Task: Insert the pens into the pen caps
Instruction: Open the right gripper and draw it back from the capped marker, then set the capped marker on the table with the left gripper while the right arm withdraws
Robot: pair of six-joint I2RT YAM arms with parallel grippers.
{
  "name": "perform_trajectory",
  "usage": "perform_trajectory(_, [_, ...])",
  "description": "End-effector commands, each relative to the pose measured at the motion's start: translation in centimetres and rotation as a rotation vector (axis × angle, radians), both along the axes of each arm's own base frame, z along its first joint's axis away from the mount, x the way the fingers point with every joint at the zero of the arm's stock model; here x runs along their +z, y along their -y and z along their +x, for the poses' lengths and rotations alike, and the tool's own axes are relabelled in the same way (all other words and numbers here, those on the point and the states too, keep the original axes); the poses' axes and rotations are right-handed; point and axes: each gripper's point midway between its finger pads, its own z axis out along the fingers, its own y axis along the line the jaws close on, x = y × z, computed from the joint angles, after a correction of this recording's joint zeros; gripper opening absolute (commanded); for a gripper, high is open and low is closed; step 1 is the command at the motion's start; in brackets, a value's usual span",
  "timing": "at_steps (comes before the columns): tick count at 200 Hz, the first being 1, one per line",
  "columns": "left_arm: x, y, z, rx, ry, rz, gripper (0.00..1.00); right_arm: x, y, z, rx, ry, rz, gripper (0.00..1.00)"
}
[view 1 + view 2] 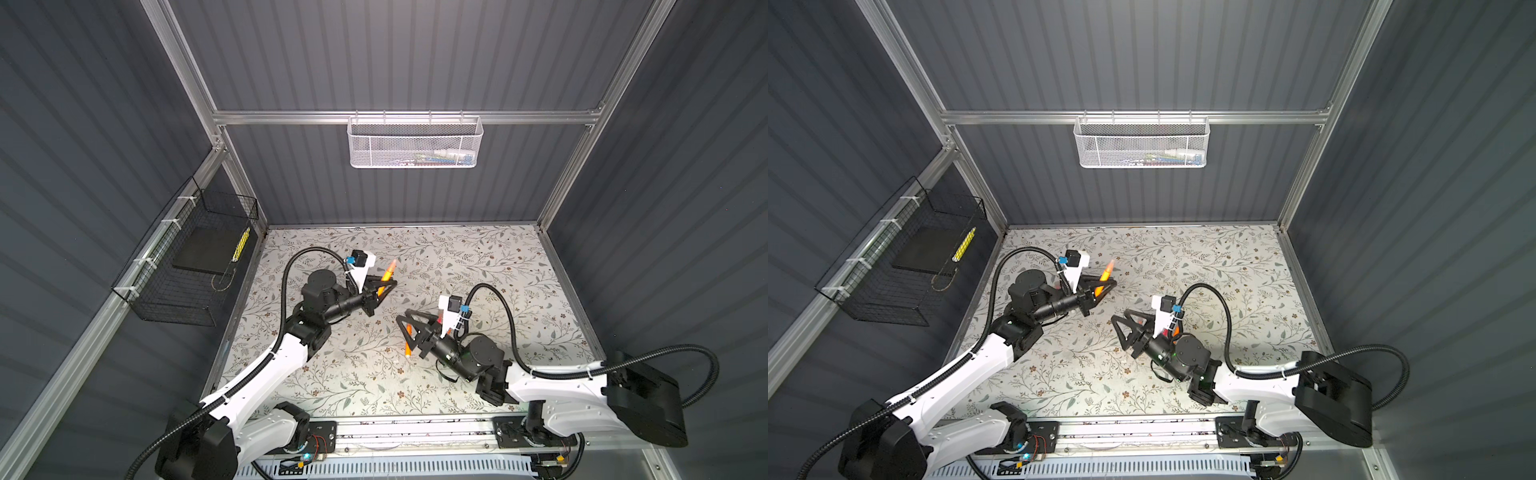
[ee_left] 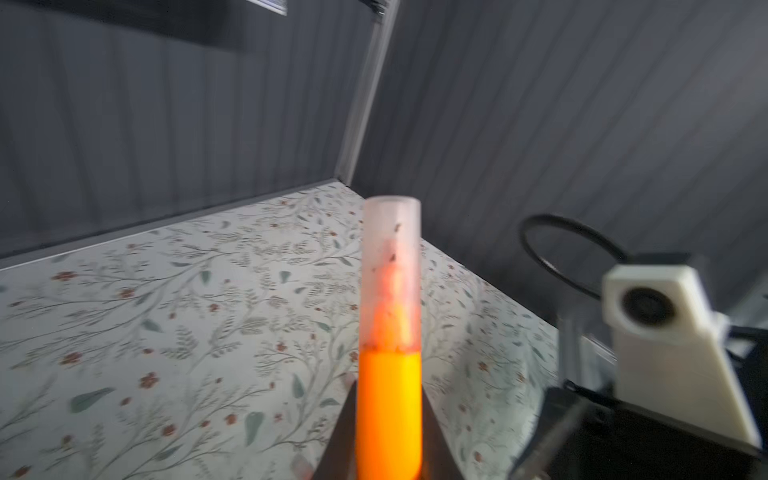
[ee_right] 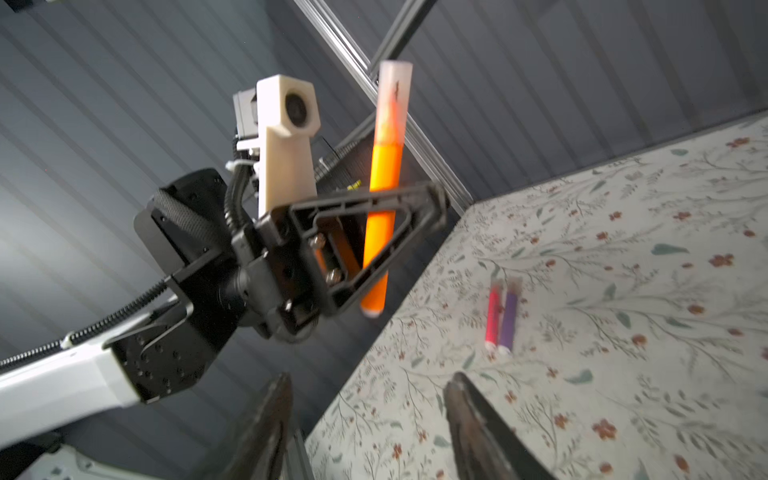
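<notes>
My left gripper [image 1: 392,283] [image 1: 1113,283] [image 2: 388,384] is shut on an orange pen [image 1: 388,272] [image 1: 1105,274] [image 2: 388,415], held above the table's middle left. A pale pink translucent pen cap [image 2: 390,270] [image 3: 392,104] sits over its tip. In the right wrist view the same pen [image 3: 384,187] crosses the left gripper [image 3: 436,199]. My right gripper [image 1: 404,316] [image 1: 1120,316] [image 3: 370,378] stands open and empty to the right of it. Another orange pen [image 1: 408,343] lies on the table under its fingers. A pink pen [image 3: 493,316] and a purple pen [image 3: 509,318] lie side by side on the table.
The floral table [image 1: 478,270] is walled by grey panels. A white mesh basket [image 1: 415,143] hangs on the back wall. A black wire basket [image 1: 195,270] hangs on the left wall. The left arm's wrist camera [image 2: 665,324] is close to the held pen.
</notes>
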Motion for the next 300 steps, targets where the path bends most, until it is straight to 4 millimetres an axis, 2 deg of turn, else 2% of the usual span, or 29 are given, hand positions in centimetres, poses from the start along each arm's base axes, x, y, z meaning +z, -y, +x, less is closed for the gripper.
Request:
perform_trajectory(1, [-5.9, -2.2, 2.2, 0.196, -0.082, 0.042, 0.00, -1.7, 3.8, 1.5, -0.127, -0.065, -0.065, 0.76])
perform_trajectory(20, [-11.2, -2.3, 2.0, 0.251, -0.179, 0.092, 0.00, -2.7, 7.3, 2.4, -0.244, -0.110, -0.127, 0.86])
perform_trajectory(35, [-14.9, -1.5, 1.2, 0.297, -0.212, 0.193, 0.00, -3.6, 10.1, 3.1, -0.348, -0.179, -0.224, 0.98])
perform_trajectory(55, [-18.6, -0.5, 1.0, 0.333, -0.264, 0.284, 0.00, -4.5, 14.1, 3.8, -0.489, -0.276, -0.330, 0.99])
perform_trajectory(77, [-21.5, -0.7, 1.5, 0.396, -0.319, 0.319, 0.00, -4.8, 17.7, 4.1, -0.622, -0.343, -0.422, 0.99])
perform_trajectory(100, [-23.4, -0.4, 2.0, 0.412, -0.363, 0.356, 0.00, -5.3, 21.5, 4.4, -0.772, -0.424, -0.494, 0.99])
perform_trajectory(121, [-24.2, 0.0, 2.0, 0.402, -0.386, 0.362, 0.01, -5.0, 22.4, 5.0, -0.803, -0.416, -0.554, 0.99])
perform_trajectory(126, [-24.3, 0.2, 2.0, 0.398, -0.390, 0.360, 0.09, -4.9, 22.5, 5.2, -0.809, -0.407, -0.564, 0.99])
perform_trajectory(136, [-24.1, 0.5, 2.1, 0.386, -0.392, 0.360, 0.36, -4.3, 22.6, 5.8, -0.827, -0.369, -0.577, 0.99])
perform_trajectory(144, [-23.8, 0.5, 2.3, 0.389, -0.390, 0.373, 0.64, -3.6, 22.7, 6.7, -0.851, -0.319, -0.578, 0.99])
perform_trajectory(147, [-23.6, 0.4, 2.4, 0.397, -0.389, 0.378, 0.88, -3.5, 22.8, 7.0, -0.860, -0.302, -0.581, 0.99])
perform_trajectory(149, [-23.4, 0.4, 2.5, 0.401, -0.386, 0.381, 0.96, -3.5, 22.9, 7.2, -0.869, -0.291, -0.590, 0.99])
perform_trajectory(153, [-23.1, 0.2, 2.6, 0.410, -0.382, 0.388, 0.99, -3.3, 23.0, 7.7, -0.879, -0.262, -0.604, 0.99])
perform_trajectory(166, [-21.1, -0.5, 3.2, 0.458, -0.354, 0.406, 1.00, -2.6, 23.4, 9.4, -0.905, -0.166, -0.694, 0.99])
perform_trajectory(177, [-18.3, -1.3, 3.7, 0.505, -0.313, 0.407, 0.99, -2.4, 24.7, 10.7, -0.960, -0.138, -0.791, 0.99])
perform_trajectory(190, [-14.7, -2.9, 4.1, 0.587, -0.269, 0.410, 0.99, -2.7, 27.1, 12.1, -1.040, -0.135, -0.870, 0.99])
perform_trajectory(206, [-9.7, -5.7, 4.5, 0.728, -0.193, 0.385, 0.99, -4.0, 29.7, 13.6, -1.115, -0.110, -1.002, 0.99])
perform_trajectory(219, [-6.7, -9.0, 4.9, 0.878, -0.075, 0.386, 0.99, -6.3, 31.5, 14.6, -1.130, -0.119, -1.135, 0.99])
perform_trajectory(223, [-6.2, -9.9, 5.0, 0.914, -0.039, 0.402, 1.00, -8.0, 31.8, 15.0, -1.115, -0.136, -1.197, 0.99])
perform_trajectory(231, [-5.8, -12.2, 5.4, 0.992, 0.014, 0.461, 1.00, -9.8, 32.3, 15.6, -1.119, -0.155, -1.216, 0.99])
perform_trajectory(244, [-6.6, -17.3, 6.2, 1.147, 0.022, 0.540, 1.00, -12.9, 30.8, 16.7, -0.997, -0.140, -1.183, 0.99])
perform_trajectory(258, [-9.1, -22.6, 6.5, 1.254, -0.043, 0.555, 0.99, -12.7, 30.7, 17.7, -0.993, -0.099, -1.235, 0.99])
perform_trajectory(267, [-10.9, -25.1, 6.5, 1.280, -0.082, 0.549, 0.99, -12.2, 30.9, 18.0, -1.011, -0.050, -1.205, 0.99])
perform_trajectory(283, [-13.9, -27.8, 6.1, 1.330, -0.124, 0.531, 0.99, -11.0, 31.0, 17.9, -1.017, 0.043, -1.090, 0.99])
perform_trajectory(290, [-15.0, -28.1, 6.3, 1.342, -0.126, 0.513, 0.99, -11.6, 31.0, 18.0, -0.977, 0.058, -1.060, 0.99])
perform_trajectory(297, [-16.4, -28.0, 6.7, 1.329, -0.113, 0.521, 0.99, -11.2, 32.4, 18.1, -1.038, 0.061, -1.013, 0.99])
perform_trajectory(300, [-15.8, -28.1, 7.3, 1.339, -0.067, 0.507, 0.99, -11.0, 33.3, 18.1, -1.081, 0.040, -0.994, 0.99])
